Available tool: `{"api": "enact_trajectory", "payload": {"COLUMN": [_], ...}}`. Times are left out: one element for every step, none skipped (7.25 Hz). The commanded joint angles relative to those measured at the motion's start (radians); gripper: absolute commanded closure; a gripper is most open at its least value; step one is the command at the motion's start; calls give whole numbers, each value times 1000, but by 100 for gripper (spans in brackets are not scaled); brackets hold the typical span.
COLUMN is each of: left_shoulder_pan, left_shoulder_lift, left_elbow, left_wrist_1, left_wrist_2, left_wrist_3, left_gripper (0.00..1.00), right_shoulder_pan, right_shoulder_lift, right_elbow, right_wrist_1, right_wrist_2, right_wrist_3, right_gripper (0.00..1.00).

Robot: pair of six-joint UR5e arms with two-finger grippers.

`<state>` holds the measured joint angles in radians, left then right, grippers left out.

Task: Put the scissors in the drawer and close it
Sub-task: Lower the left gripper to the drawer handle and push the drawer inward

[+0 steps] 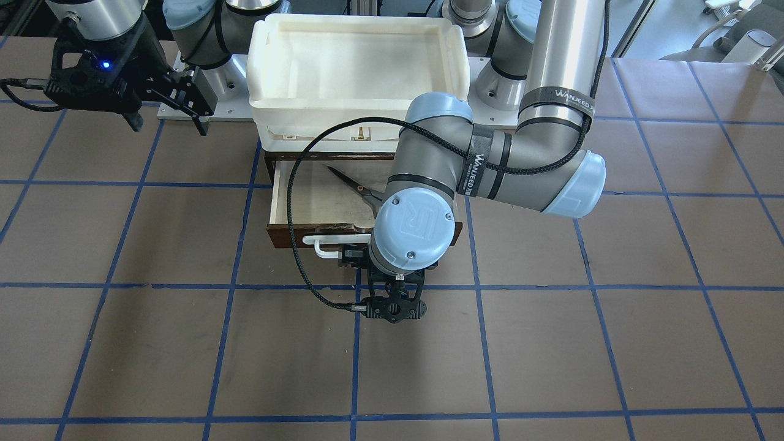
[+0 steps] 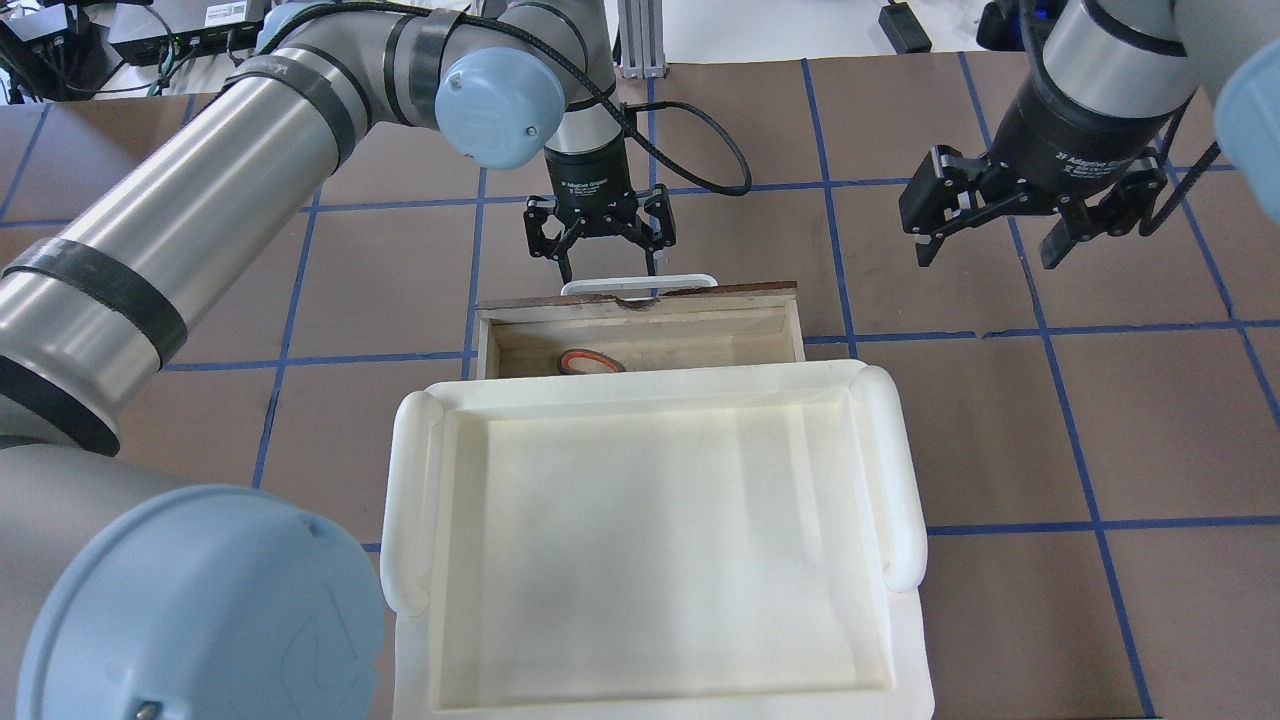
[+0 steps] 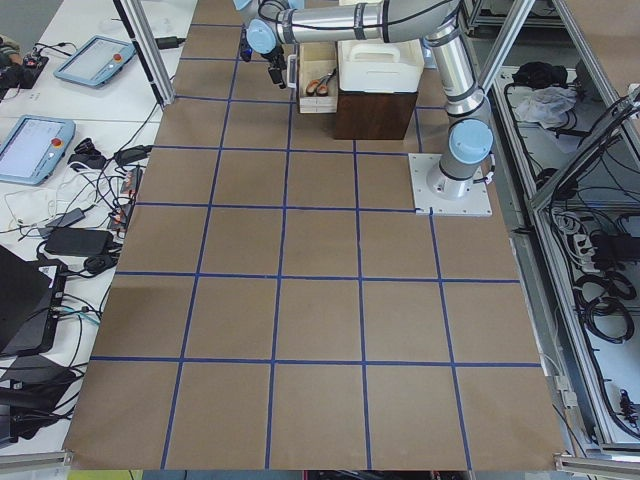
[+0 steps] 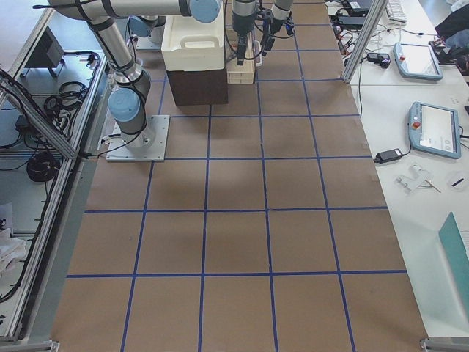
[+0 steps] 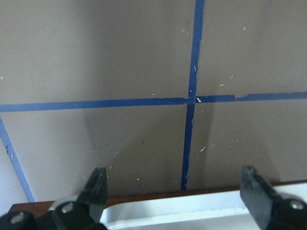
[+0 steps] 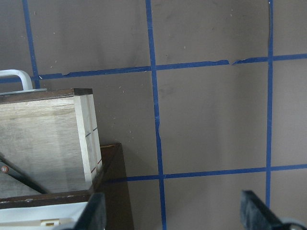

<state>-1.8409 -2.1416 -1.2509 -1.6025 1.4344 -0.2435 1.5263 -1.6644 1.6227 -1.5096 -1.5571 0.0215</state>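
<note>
the scissors (image 1: pixel 354 183) are seen lying flat on the pale floor of the drawer (image 1: pixel 304 205), which is pulled out from under the white tray (image 2: pixel 650 540). the left tool (image 2: pixel 608 268) is held wide open just over the drawer's white handle (image 1: pixel 337 239), fingers spread along the bar, nothing gripped. the right tool (image 2: pixel 986 258) is likewise spread open and empty, raised over the desk (image 1: pixel 184 343) well to the drawer's side.
</note>
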Motion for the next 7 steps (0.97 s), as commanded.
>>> {"api": "enact_trajectory", "payload": {"left_shoulder_pan": [-1,-1,-1,-3,-3,-3,-3], "left_shoulder_lift": [22,28,41,51,60,74,81], "left_elbow": [-4,-16,-39,-54,-68,-71,-71], "left_wrist_1": [-43,-63,-63,-65,-74,-92,-108], "left_wrist_2": [0,1,1,3,3,3,3], "left_wrist_3": [1,3,3,3,1,1,3], "left_gripper": [0,0,0,0,0,0,0], "right_shoulder_pan": [0,0,0,0,2,0,2], "right_shoulder_lift": [0,-2,0,-2,0,0,0], "right_elbow": [0,0,2,2,2,2,2], "right_wrist_1": [0,0,0,0,0,0,0], "right_wrist_2": [0,0,-1,-1,0,-1,0], "right_wrist_3": [0,3,2,1,0,0,0], "right_gripper": [0,0,0,0,0,0,0]}}
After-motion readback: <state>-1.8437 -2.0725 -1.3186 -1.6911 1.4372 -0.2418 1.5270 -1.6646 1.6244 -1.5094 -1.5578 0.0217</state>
